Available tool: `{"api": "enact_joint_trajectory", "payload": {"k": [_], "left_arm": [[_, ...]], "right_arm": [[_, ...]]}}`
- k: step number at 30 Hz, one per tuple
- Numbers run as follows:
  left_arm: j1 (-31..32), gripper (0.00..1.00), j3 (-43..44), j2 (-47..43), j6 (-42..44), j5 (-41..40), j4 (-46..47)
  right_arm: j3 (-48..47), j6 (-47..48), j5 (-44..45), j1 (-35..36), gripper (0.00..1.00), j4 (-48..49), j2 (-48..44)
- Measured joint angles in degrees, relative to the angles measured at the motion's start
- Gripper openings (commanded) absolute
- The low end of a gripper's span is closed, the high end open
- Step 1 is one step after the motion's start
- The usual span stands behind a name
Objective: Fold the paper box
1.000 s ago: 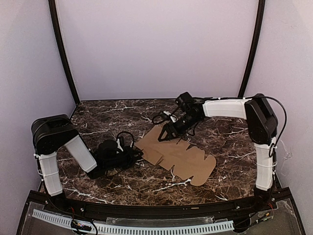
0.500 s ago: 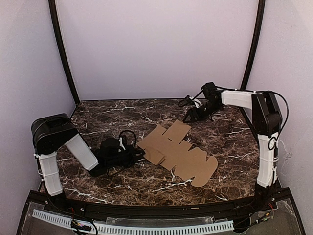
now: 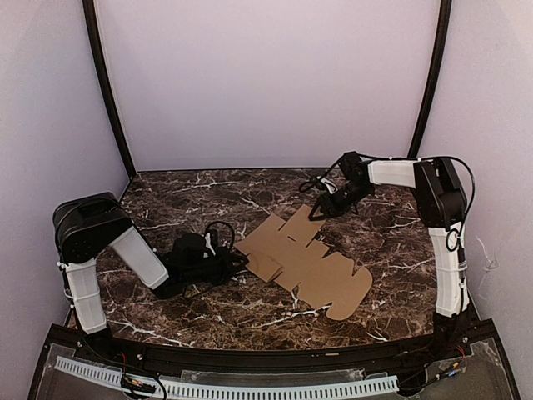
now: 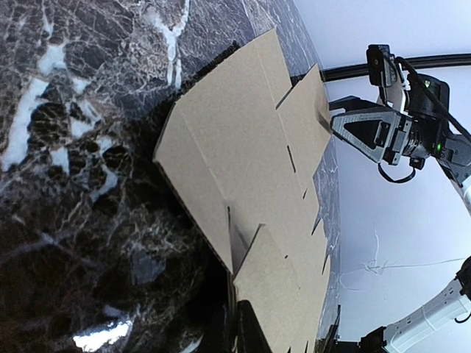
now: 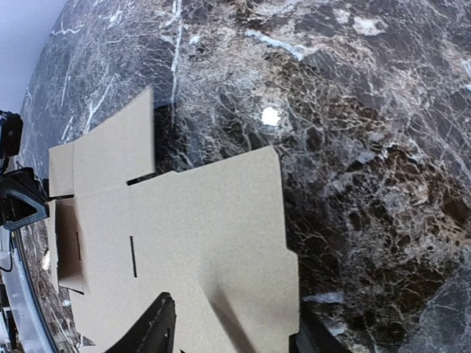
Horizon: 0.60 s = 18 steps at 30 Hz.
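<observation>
Folding has barely begun: the paper box (image 3: 304, 258) lies on the worktop (image 3: 183, 200) as a flat brown die-cut sheet. The left hand (image 3: 233, 265), shut, sits at its left edge, grip unclear. The right hand (image 3: 319, 210), part open and empty, hovers by its far flap, which likely needs pinching and raising next.

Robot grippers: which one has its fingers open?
The right gripper, at the far edge of the flat brown cardboard sheet: fingers apart. The left gripper is pinched shut on its left edge.
</observation>
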State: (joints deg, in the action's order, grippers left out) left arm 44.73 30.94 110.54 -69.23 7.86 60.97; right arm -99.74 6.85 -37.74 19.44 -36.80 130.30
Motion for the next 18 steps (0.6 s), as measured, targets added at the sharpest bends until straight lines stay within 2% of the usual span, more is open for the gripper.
{"api": "enact_joint_trajectory", "payload": {"k": [8, 13, 18], "left_arm": [[0.00, 0.02, 0.11, 0.00, 0.24, 0.13, -0.28], [-0.02, 0.02, 0.11, 0.00, 0.22, 0.17, -0.28], [-0.02, 0.03, 0.11, 0.00, 0.22, 0.35, -0.28]], "right_arm": [[0.00, 1.18, -8.94, -0.09, 0.25, -1.33, 0.11], [0.02, 2.14, -9.51, -0.09, 0.11, -2.10, 0.11], [1.38, 2.64, -7.82, 0.13, 0.08, -1.60, -0.07]]}}
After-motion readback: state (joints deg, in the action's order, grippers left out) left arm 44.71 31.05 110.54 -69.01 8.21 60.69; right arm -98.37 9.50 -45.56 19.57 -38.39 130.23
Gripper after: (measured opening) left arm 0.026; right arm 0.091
